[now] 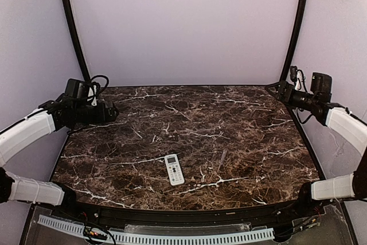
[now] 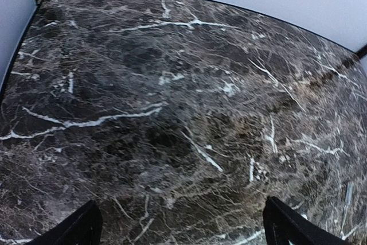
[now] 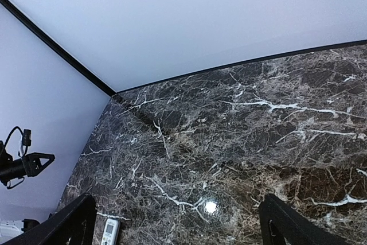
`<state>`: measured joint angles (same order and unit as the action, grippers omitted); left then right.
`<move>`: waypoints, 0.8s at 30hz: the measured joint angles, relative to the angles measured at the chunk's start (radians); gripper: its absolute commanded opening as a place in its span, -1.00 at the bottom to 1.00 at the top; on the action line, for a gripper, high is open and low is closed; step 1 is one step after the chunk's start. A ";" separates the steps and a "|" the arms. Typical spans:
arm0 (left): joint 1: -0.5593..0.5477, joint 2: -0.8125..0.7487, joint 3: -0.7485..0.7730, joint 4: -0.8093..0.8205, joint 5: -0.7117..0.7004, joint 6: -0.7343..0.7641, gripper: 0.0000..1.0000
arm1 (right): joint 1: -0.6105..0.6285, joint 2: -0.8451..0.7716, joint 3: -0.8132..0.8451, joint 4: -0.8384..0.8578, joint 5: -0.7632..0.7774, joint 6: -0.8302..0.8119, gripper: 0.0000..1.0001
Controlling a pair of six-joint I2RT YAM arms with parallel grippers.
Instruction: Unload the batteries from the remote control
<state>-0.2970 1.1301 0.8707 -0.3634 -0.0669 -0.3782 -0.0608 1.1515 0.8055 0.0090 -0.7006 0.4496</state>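
Near the front edge of the table (image 1: 229, 130), a bit left of centre, we've got the remote control (image 1: 174, 169) lying flat with its white button side up, its long axis running roughly away from the arm bases. That's the bit that matters. Face up means the back is down against the marble, so whatever cover hides the cells is underneath and we can't see it at all. The batteries don't show in any view, so our guess is they're inside the remote, which is basically the only container around. We don't spot a tray or bin to drop them into either. Both arms sit high and out to the sides, well apart from the remote, which we reckon is just a ready pose out of the overhead camera's line to it. The left gripper (image 1: 110, 111) hangs by the far-left corner pointing inward, jaws spread wide with nothing but marble between them in its wrist view. The right gripper (image 1: 282, 92) mirrors it by the far-right corner, jaws likewise spread and holding nothing, and its wrist camera just catches the remote at the bottom left. So nothing's unloaded yet as far as we can judge. The first job looks like flipping or lifting the thing so one arm can pin it while the other works the back open. Thin and flat on a slick top, it'll probably be fiddly to grab.
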 measured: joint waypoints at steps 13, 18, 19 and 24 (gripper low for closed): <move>-0.323 0.107 0.102 -0.198 -0.040 -0.091 0.88 | 0.133 -0.042 0.013 -0.187 0.059 -0.043 0.97; -0.422 0.188 0.146 -0.259 -0.050 -0.138 0.82 | 0.177 -0.082 0.023 -0.228 0.096 -0.053 0.97; -0.439 0.207 0.157 -0.269 -0.052 -0.149 0.81 | 0.180 -0.087 0.023 -0.234 0.103 -0.053 0.97; -0.517 0.298 0.190 -0.293 -0.058 -0.205 0.80 | 0.212 -0.091 0.022 -0.251 0.137 -0.050 0.97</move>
<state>-0.8143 1.4284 1.0603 -0.6559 -0.1249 -0.5831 0.1513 1.0603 0.8276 -0.2424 -0.5636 0.4000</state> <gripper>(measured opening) 0.905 0.986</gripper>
